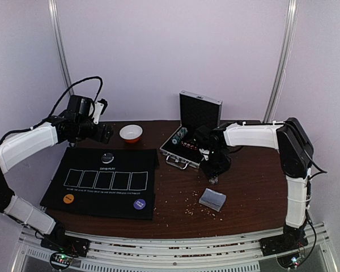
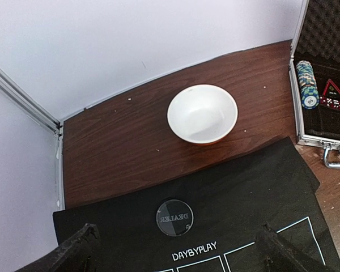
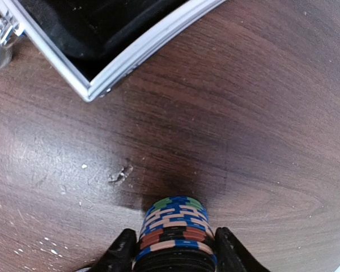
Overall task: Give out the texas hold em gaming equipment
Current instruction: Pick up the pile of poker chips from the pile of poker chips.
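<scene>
My right gripper (image 1: 215,170) is shut on a stack of striped poker chips (image 3: 175,229), blue, green, red and black, held just above the wooden table beside the open case. Its fingers (image 3: 122,252) flank the stack. A grey-blue deck of cards (image 1: 212,199) lies on the table in front of it. My left gripper (image 1: 103,134) is open and empty over the back edge of the black mat (image 1: 110,190). The round clear dealer disc (image 2: 174,217) lies on the mat between its fingers (image 2: 79,249). An orange disc (image 1: 68,199) and a purple disc (image 1: 139,204) lie on the mat's near side.
An open aluminium case (image 1: 190,139) stands at the back centre with more chips (image 2: 306,84) in it; its corner shows in the right wrist view (image 3: 102,73). A white bowl with a red rim (image 2: 202,114) sits behind the mat. Walls close off the back and left.
</scene>
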Robot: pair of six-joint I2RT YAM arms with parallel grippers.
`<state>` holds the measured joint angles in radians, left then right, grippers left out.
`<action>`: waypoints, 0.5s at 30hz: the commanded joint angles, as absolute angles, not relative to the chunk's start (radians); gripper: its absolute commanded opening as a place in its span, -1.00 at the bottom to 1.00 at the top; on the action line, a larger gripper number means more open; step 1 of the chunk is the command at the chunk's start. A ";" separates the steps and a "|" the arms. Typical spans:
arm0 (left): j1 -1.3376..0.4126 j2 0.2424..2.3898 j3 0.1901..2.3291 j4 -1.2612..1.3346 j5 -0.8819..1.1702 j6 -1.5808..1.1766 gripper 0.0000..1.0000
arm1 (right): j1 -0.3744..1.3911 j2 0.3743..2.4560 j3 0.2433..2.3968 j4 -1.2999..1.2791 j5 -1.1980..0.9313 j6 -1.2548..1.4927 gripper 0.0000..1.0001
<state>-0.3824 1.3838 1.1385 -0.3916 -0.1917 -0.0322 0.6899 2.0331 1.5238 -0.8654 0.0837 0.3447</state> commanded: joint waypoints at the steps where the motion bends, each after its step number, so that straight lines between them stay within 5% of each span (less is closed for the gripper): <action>1: -0.380 1.355 1.131 -0.351 -0.208 -0.015 0.96 | 0.695 2.038 1.503 -0.873 0.071 0.348 -0.10; 12: -0.380 1.352 1.129 -0.351 -0.211 -0.014 0.96 | 0.694 2.047 1.496 -0.872 0.066 0.344 0.05; 15: -0.380 1.351 1.129 -0.350 -0.214 -0.014 0.96 | 0.694 2.048 1.501 -0.873 0.068 0.344 -0.11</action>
